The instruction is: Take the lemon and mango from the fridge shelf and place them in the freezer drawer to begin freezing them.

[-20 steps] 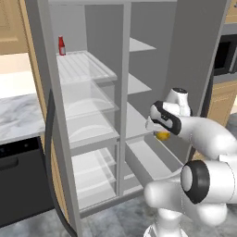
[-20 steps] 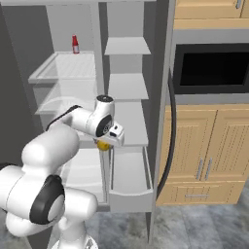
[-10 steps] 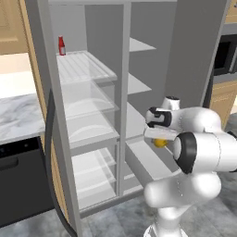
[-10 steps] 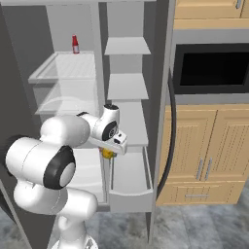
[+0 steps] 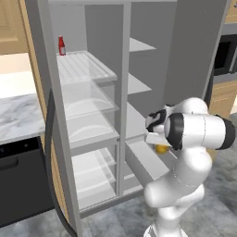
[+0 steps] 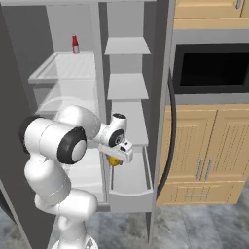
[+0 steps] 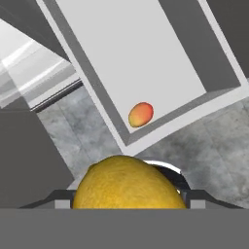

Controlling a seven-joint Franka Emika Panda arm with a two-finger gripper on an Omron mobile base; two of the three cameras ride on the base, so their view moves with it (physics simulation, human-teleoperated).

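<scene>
Surface finishes, fridge interior.
Lemon (image 7: 129, 184): matt, finely dimpled peel. Mango (image 7: 141, 114): smooth skin. Freezer drawer (image 7: 146, 58): smooth matt plastic. Fridge shelf (image 5: 83, 67): ribbed, translucent.

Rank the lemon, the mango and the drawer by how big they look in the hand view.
1. The drawer looks largest.
2. The lemon, held close to the camera, so its size is exaggerated.
3. The mango, lying in the drawer's near corner, looks smallest; real sizes may be alike.
</scene>
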